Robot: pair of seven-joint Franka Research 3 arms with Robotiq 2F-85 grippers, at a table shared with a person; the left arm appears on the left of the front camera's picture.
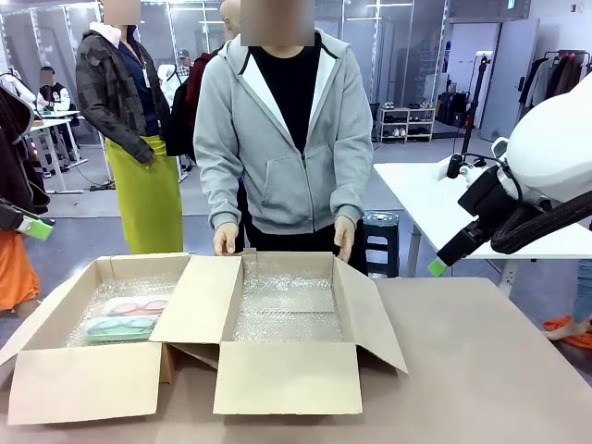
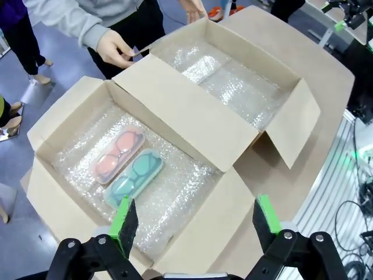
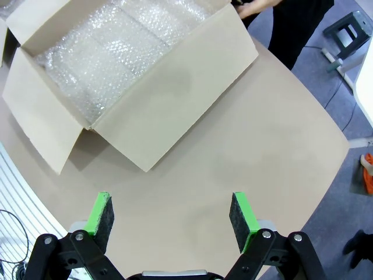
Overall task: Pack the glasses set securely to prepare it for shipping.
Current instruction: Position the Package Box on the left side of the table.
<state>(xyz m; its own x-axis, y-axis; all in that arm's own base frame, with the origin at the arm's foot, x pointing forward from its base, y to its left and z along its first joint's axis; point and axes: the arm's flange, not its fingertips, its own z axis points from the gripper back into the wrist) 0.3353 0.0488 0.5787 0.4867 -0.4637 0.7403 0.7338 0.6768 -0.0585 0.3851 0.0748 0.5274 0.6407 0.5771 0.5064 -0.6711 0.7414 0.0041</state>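
Note:
The glasses set lies flat on bubble wrap in the left cardboard box (image 1: 83, 379): a pale pink case (image 1: 137, 304) (image 2: 118, 156) and a mint green case (image 1: 120, 326) (image 2: 133, 178) side by side. My left gripper (image 2: 196, 216) hangs open high above that box's near side, holding nothing; its green-tipped finger also pokes in at the far left edge (image 1: 35, 227). My right gripper (image 3: 172, 213) is open and empty above bare table, raised at the right (image 1: 439, 265), well clear of both boxes.
A second open box (image 1: 287, 375) (image 3: 169, 99) lined with bubble wrap stands beside the first, flaps spread. A person in a grey hoodie holds its far edge with both hands (image 1: 225, 240) (image 2: 113, 46). The brown table (image 1: 499, 370) (image 3: 262, 151) is free on the right.

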